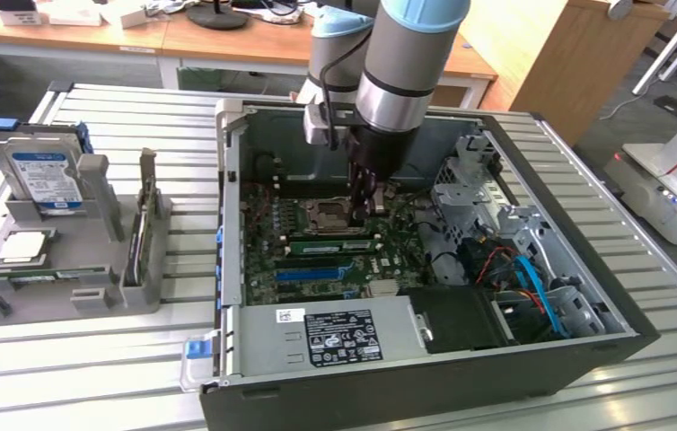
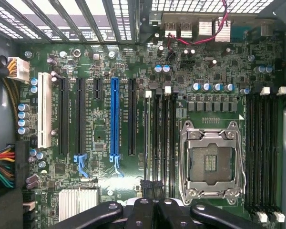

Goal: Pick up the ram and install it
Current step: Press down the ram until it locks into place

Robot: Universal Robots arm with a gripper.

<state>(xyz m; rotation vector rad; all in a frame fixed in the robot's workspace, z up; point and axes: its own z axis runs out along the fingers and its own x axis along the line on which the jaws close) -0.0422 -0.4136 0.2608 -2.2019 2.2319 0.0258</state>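
End effector (image 2: 151, 183) fills the near edge of the wrist view: its black fingers (image 2: 144, 185) are pressed together, tips meeting over one end of the memory slots (image 2: 163, 133) that run beside the open CPU socket (image 2: 209, 162). No object shows between the tips. From the exterior view the arm (image 1: 392, 81) reaches straight down into the open case (image 1: 435, 377), with the end effector low over the motherboard (image 1: 269, 260), close to the socket. Ram (image 1: 332, 243) - a long green stick - lies in the slot row just beside the socket, level with the board and parallel to the neighbouring slots. The fingertips stand near one end of it; contact cannot be judged. On the board, a blue expansion slot (image 2: 114, 119) sits between black ones, and a white slot (image 2: 44, 109) lies farther out. Power supply (image 1: 338, 337), with its black-and-white label, occupies the case's near side; blue and orange cables (image 1: 531, 274) run along the side towards the exterior view's right. Outside the case, towards the exterior view's left, a grey holder (image 1: 135, 292) rests on the slatted table (image 1: 75, 377) - it carries a hard drive (image 1: 41, 175) standing upright and a square CPU chip (image 1: 23, 247) lying flat in front of it.
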